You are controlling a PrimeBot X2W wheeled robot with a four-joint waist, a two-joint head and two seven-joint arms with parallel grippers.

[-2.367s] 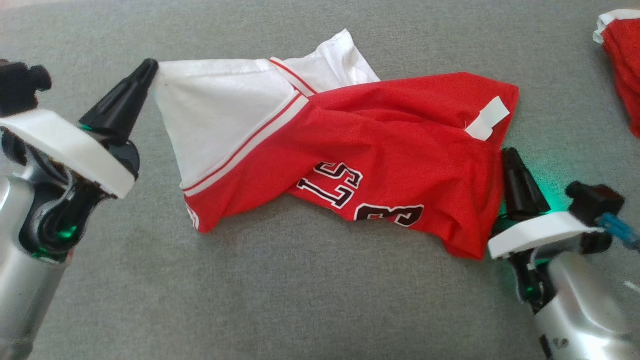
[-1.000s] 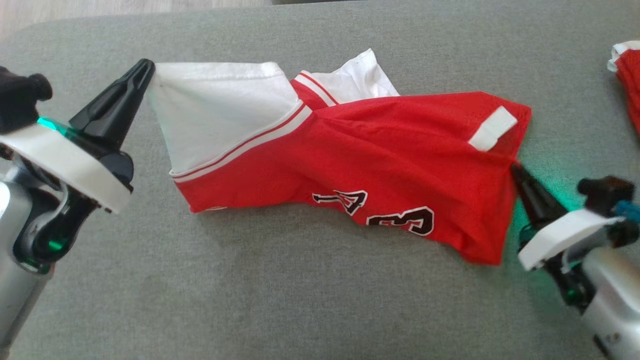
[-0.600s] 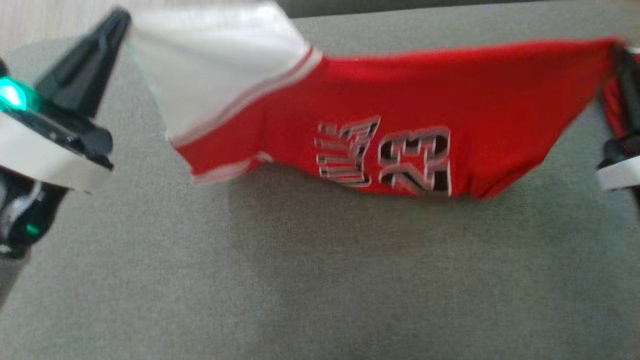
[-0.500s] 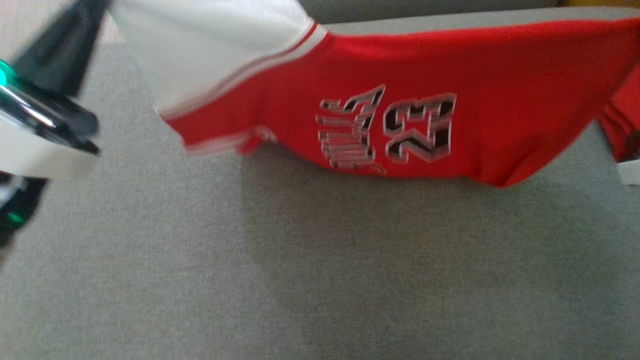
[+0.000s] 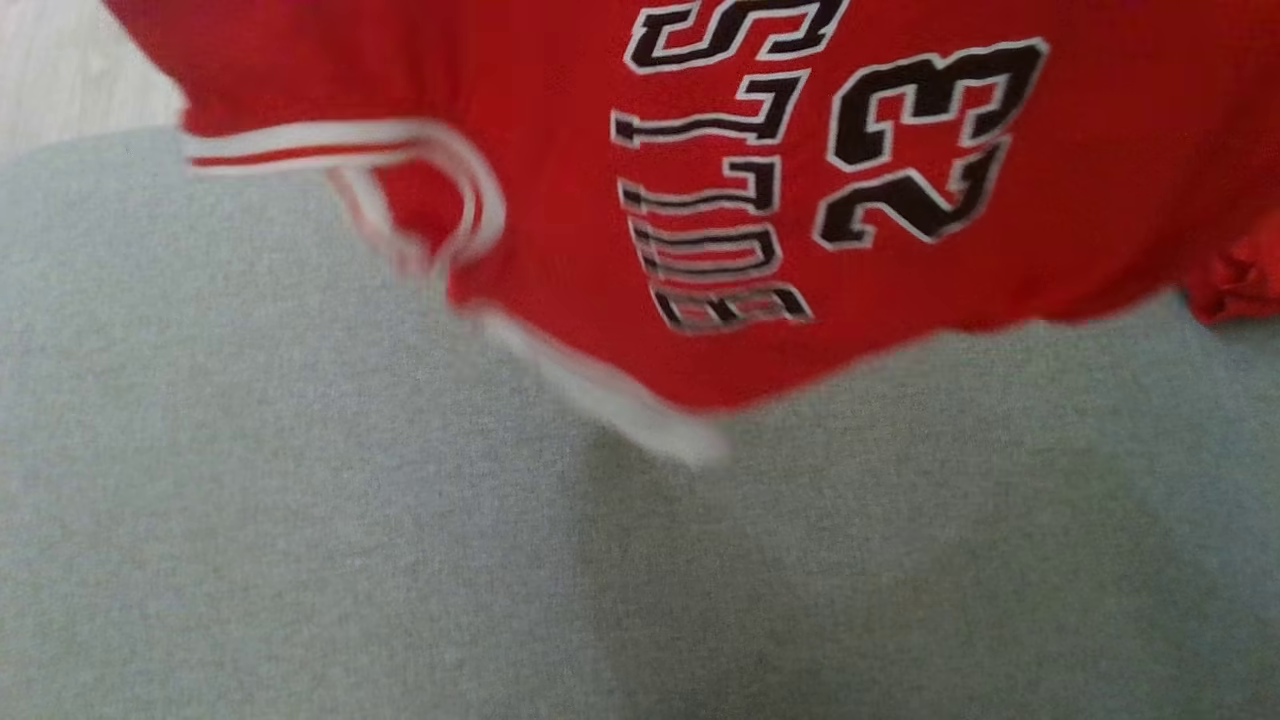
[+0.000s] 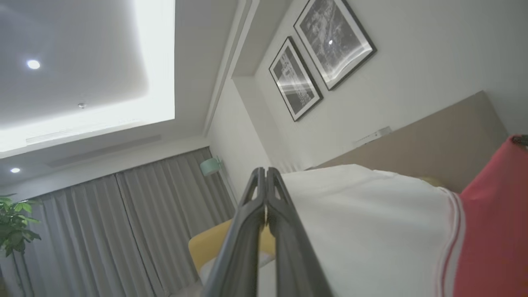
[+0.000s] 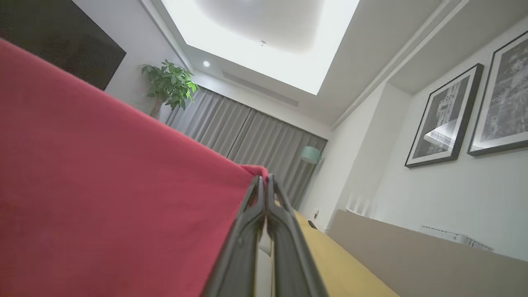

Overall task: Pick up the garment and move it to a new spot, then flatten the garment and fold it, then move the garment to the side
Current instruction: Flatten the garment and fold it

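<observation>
Red garment [image 5: 560, 200] hangs, long axis left-to-right; left pincer [image 6: 266, 172] and right pincer [image 7: 264, 179] clamp its ends, apparently.

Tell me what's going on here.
The robot holds a red and white jersey stretched between both arms over a grey padded surface. The left gripper is shut on its white end, the right gripper on its red end. It is lifted, not yet flattened or folded.

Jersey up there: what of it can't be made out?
Head view: the jersey is cut off by the upper edge; its white hem is motion-blurred.
Left wrist view: its red part runs off the right edge.
Right wrist view: its far end runs off the left edge.
</observation>
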